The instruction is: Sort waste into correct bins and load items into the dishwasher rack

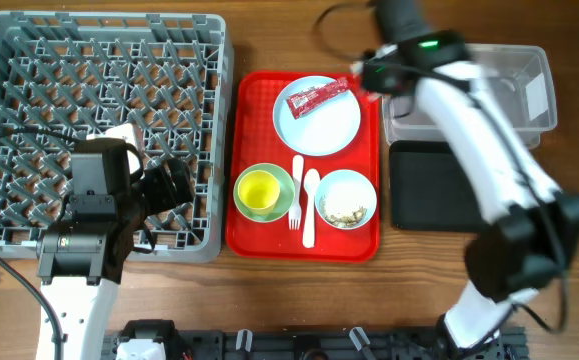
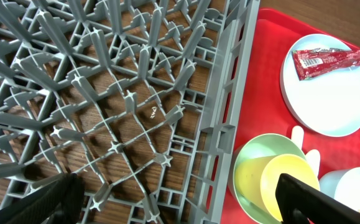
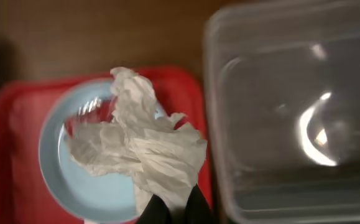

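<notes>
My right gripper [image 3: 172, 208] is shut on the crumpled white napkin [image 3: 148, 143] and holds it above the pale blue plate [image 3: 61, 162], just left of the clear tub [image 3: 291, 124]. In the overhead view this gripper [image 1: 367, 78] is at the red tray's far right corner. The red wrapper [image 1: 316, 98] lies on the plate [image 1: 334, 125]. The yellow cup [image 1: 259, 188] sits in the green bowl [image 1: 244, 205]. The blue bowl [image 1: 347, 198] holds crumbs. The fork [image 1: 295, 190] and spoon [image 1: 310, 200] lie between the bowls. My left gripper [image 2: 180, 205] is open and empty over the grey rack [image 2: 105, 93], near its right edge.
The red serving tray [image 1: 259, 100] sits between the rack [image 1: 99, 60] and the bins. The clear tub [image 1: 529, 75] is at the back right, with the black tray [image 1: 434, 190] in front of it. My right arm crosses over both bins.
</notes>
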Robot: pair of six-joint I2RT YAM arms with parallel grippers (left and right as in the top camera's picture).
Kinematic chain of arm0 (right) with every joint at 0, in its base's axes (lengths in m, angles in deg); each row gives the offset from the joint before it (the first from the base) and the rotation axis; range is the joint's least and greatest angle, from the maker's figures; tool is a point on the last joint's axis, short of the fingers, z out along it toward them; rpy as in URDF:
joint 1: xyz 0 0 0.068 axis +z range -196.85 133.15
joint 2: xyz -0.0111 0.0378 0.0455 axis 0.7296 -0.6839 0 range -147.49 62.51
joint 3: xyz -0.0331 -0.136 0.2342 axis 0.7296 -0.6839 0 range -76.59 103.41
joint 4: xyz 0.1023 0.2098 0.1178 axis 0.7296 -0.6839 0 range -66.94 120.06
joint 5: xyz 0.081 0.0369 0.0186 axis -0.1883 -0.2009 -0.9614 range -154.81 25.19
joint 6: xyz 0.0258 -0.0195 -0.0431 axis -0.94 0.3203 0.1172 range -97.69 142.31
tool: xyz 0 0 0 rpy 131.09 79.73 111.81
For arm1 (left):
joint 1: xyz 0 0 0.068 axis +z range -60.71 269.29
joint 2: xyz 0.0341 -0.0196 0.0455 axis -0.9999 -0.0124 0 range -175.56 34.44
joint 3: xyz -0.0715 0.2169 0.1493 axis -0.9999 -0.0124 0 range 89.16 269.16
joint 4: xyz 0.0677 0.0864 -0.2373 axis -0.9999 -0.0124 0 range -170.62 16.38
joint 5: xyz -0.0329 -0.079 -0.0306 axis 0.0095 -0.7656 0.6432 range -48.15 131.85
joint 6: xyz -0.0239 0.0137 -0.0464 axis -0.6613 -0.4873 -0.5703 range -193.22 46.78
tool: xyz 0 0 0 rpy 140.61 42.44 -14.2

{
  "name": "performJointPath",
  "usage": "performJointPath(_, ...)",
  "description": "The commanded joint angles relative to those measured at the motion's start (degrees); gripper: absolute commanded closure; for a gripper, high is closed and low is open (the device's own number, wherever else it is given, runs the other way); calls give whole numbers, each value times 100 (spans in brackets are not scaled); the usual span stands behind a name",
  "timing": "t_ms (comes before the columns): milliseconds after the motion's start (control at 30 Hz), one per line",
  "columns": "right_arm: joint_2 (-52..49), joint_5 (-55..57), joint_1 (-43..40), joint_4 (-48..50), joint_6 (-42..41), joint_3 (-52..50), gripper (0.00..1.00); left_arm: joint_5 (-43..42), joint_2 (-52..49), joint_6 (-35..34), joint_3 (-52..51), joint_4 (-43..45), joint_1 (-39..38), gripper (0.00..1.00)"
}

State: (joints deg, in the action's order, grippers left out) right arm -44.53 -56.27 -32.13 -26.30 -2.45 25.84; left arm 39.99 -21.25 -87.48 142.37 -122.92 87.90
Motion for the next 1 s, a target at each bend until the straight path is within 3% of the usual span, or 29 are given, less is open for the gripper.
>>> performJointPath(0, -28, 129, -601, -26, -437, -37, 95, -87, 15, 13, 103, 17, 28, 0)
performJointPath(67, -109, -87, -835, -11, -433, -157, 82, -87, 15, 13, 103, 17, 28, 0)
performJointPath(133, -227, -133, -984, 70, -435, -173, 46, -87, 15, 11, 103, 17, 28, 0)
performJointPath(167, -249, -173, -994, 146, -428, -173, 39, -87, 15, 13, 103, 17, 28, 0)
performJointPath(267, -210, -326, -990, 234, -372, -151, 37, -87, 15, 13, 103, 17, 28, 0)
performJointPath(433, 284, -1565, -758, 660, -391, -92, 30, -85, 15, 13, 103, 22, 28, 0)
performJointPath(667, 389, 144, 761, 1202, -2044, -92, 25, -85, 15, 13, 103, 20, 28, 0)
performJointPath(733, 258, -79, 992, 1272, -2026, -26, 35, -85, 15, 13, 103, 20, 28, 0)
performJointPath(767, 234, -83, 1025, 1239, -2024, 66, 34, -87, 15, 13, 103, 20, 28, 0)
performJointPath(967, -4, -813, 745, 273, -1615, 1342, 14, -87, 15, 13, 103, 22, 28, 0)
